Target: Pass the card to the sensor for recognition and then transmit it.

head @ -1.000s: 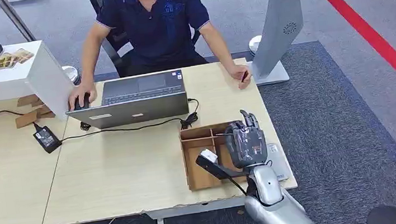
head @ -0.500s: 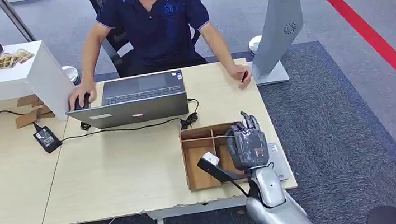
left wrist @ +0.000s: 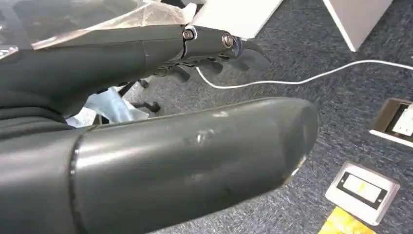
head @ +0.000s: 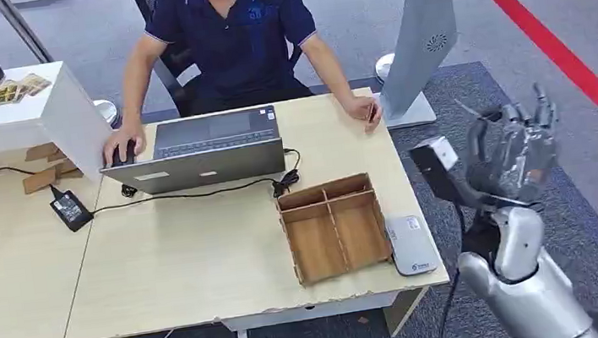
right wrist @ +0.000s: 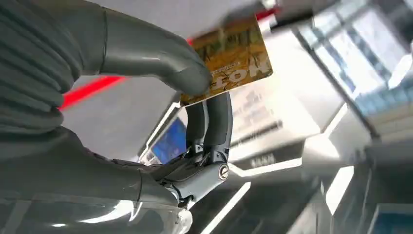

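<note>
My right hand (head: pixel 515 151) is raised in the air past the table's right edge, fingers pointing up. In the right wrist view a yellow card (right wrist: pixel 234 57) is pinched between its thumb (right wrist: pixel 160 53) and dark fingers (right wrist: pixel 212 119). A flat grey card reader (head: pixel 410 244) lies on the table's front right corner, below and left of that hand. A compartmented wooden tray (head: pixel 332 229) sits beside the reader. My left hand (left wrist: pixel 170 122) hangs over the carpeted floor, fingers stretched out, holding nothing.
A person (head: pixel 237 31) sits behind the table (head: pixel 162 261) at a grey laptop (head: pixel 200 150), one hand on a mouse. A tall grey stand (head: pixel 425 35) rises at the table's far right corner. A power brick and cable (head: pixel 70 208) lie left.
My right hand has lifted out of the wooden tray and swung up and to the right, off the table's edge, carrying the card.
</note>
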Tool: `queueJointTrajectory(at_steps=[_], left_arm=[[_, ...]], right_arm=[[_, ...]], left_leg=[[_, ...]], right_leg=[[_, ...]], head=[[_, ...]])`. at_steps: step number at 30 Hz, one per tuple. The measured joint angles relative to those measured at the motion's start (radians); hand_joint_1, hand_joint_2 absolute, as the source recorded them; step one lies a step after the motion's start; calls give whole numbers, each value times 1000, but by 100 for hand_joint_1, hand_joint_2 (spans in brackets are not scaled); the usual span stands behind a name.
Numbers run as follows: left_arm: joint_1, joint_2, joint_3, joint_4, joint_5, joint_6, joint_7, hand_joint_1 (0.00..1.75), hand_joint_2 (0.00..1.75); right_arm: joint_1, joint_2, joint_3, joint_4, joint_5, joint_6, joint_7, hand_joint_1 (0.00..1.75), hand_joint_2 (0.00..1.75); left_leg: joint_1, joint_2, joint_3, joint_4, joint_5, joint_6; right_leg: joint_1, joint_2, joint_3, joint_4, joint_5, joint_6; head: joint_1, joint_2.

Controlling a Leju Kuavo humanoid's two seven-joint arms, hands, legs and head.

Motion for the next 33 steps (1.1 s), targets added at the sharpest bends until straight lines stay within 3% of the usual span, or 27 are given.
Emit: queueJointTrajectory(at_steps=[4, 8, 16, 24, 33], left_arm=[[1, 0, 17, 0, 0, 0, 0, 0, 0], [0, -2, 28, 0, -2, 0, 0, 0, 0], [-2, -6, 40, 0, -17, 0, 4, 0, 0], [-10, -13, 50, 0, -37, 0, 4, 0, 0], [-13, -19, 56, 0, -42, 0, 6, 0, 0]], right_arm=[[15, -97, -60, -174, 0, 1, 42, 175, 175], [43, -151, -99, -275, -2, -1, 56, 175, 175], [79, -154, -106, -323, -47, -1, -48, 175, 175], [81, -45, -85, -283, -86, 1, -225, 175, 175], [80, 110, -62, -182, -124, 1, -364, 175, 175]], left_leg=[[1, 0, 0, 0, 0, 0], [2, 0, 0, -1, 0, 0], [2, 0, -1, -1, 0, 0], [2, 0, -2, -1, 0, 0], [2, -1, -2, -1, 0, 0]], right_leg=[[0, 0, 0, 0, 0, 0], [0, 0, 0, 0, 0, 0], [2, 0, 1, 1, 0, 0], [3, -1, 1, 1, 0, 0], [4, -1, 0, 1, -1, 0]], head=[[0, 0], [0, 0], [0, 0], [-1, 0], [0, 0]])
